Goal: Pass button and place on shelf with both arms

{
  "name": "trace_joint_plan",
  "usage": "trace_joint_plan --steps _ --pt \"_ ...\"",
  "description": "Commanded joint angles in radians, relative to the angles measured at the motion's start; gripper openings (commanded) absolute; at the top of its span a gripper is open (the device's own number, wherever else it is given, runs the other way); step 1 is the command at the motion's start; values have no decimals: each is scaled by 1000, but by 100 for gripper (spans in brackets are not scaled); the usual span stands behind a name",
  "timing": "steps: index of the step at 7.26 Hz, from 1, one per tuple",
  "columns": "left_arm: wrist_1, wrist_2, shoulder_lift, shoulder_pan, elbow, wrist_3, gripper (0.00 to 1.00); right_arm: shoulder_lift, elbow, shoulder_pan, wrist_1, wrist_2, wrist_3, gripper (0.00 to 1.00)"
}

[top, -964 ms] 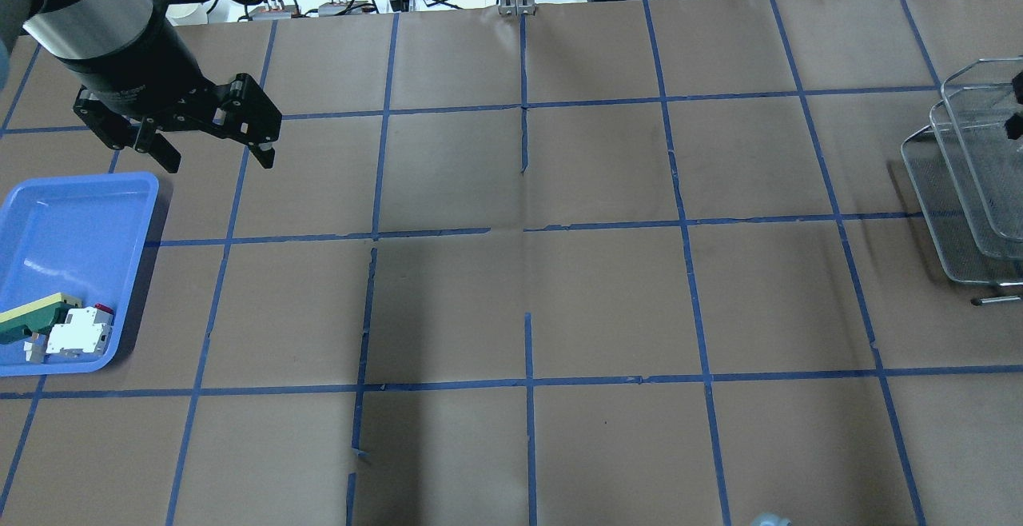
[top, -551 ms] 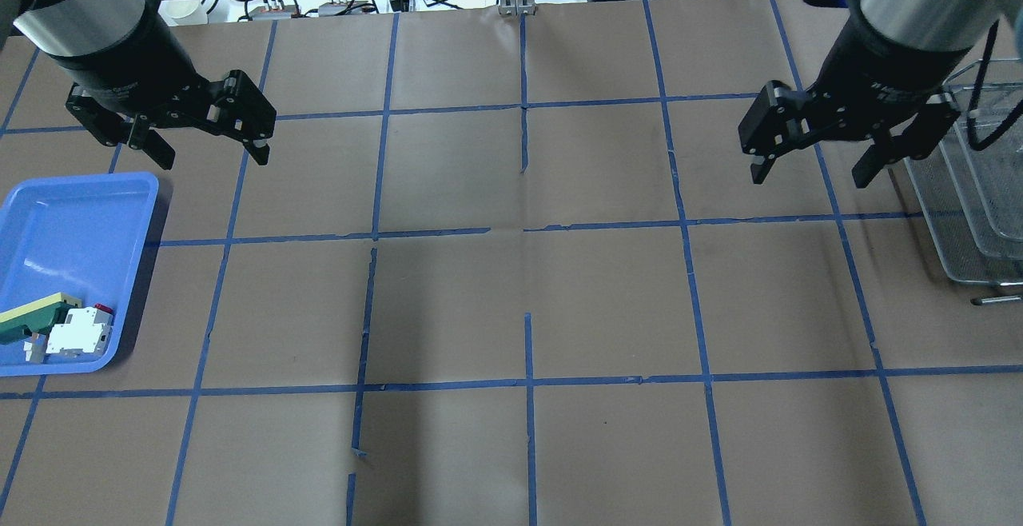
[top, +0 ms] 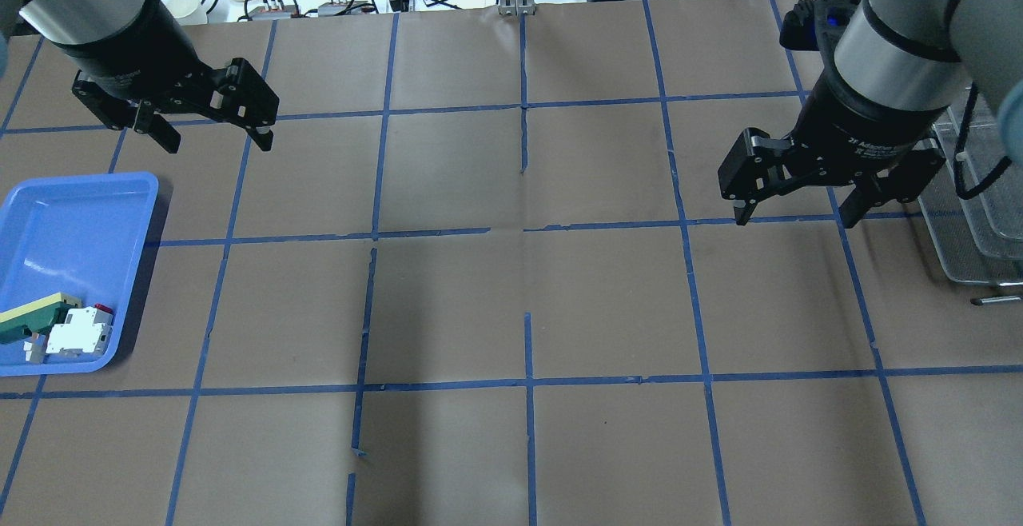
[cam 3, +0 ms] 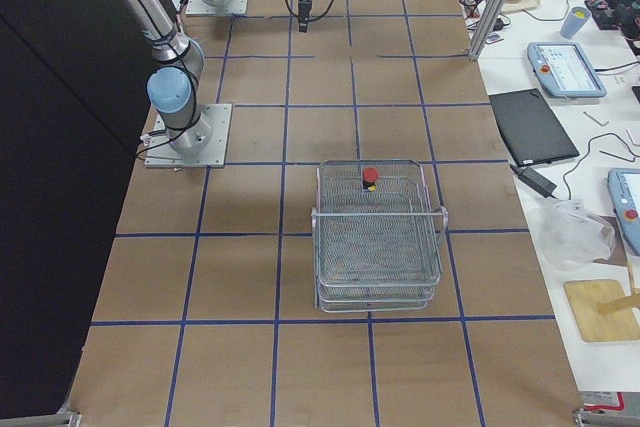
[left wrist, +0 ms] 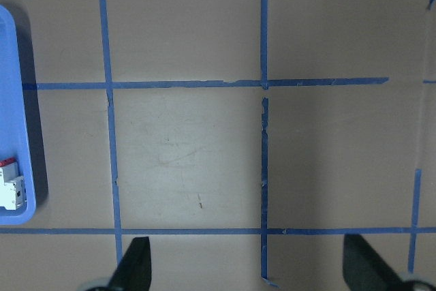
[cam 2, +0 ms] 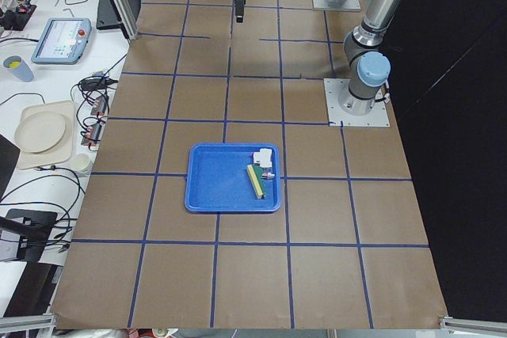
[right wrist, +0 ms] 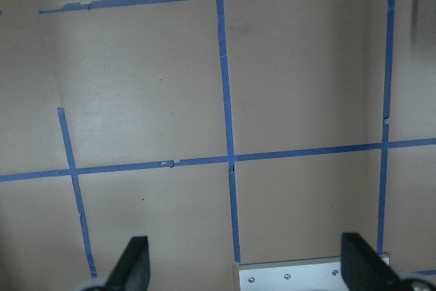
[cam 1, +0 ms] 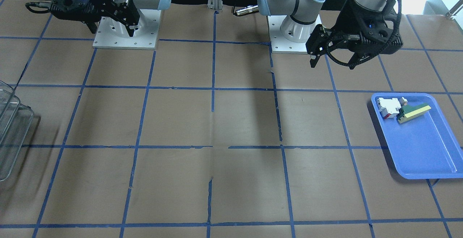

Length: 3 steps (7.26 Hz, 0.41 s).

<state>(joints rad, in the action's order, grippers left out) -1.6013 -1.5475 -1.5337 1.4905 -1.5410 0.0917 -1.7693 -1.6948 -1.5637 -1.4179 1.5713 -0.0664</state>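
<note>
Exterior right view: shelf (cam 3: 378, 247) nearest, the button (cam 3: 370, 178) upright on its upper tier. It is probably light, rigid and smooth, best pinched across the black body. Beyond, right gripper (top: 793, 218) and left gripper (top: 217, 142) hang spread, empty.

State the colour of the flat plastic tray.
The flat plastic tray is blue, clearest in the exterior left view.

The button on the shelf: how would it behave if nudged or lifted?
The button stands upright on the wire mesh of the shelf, so a nudge would probably tip it. Its round body would then likely roll. It looks small and rigid, so it is probably light and firm to pinch, though the domed red cap might slip.
</note>
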Motion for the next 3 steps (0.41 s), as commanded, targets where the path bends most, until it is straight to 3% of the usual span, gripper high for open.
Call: trace_joint_plan --steps 1,3 --pt "1 0 -2 -2 2 3 100 -1 3 -1 -3 1 2 100" --pt "1 -2 -3 -1 1 3 100 -1 3 -1 -3 3 11 100"
